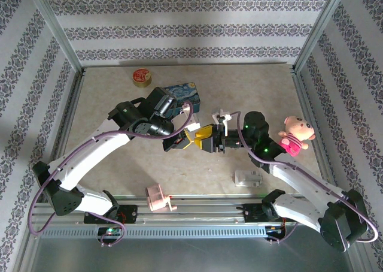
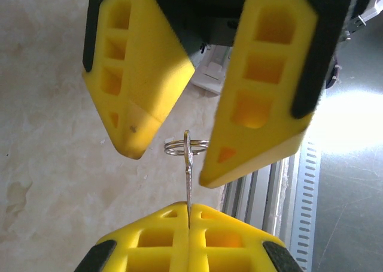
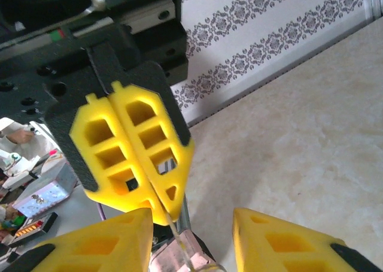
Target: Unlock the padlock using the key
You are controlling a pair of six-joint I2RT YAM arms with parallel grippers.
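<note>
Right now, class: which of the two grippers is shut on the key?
The left gripper: its jaws meet on the key, while the right gripper stands open around the key's ring.

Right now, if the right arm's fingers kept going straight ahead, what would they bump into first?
Likely the key, whose ring sits between the right fingers. Straight after that, the left fingers, which are shut on the key. Depth is hard to judge here.

Thin key [image 2: 189,176] stands upright, ring on top, pinched in left gripper [image 2: 189,217]; silvery padlock [image 1: 248,177] lies flat near table [image 1: 197,170] front edge.
</note>
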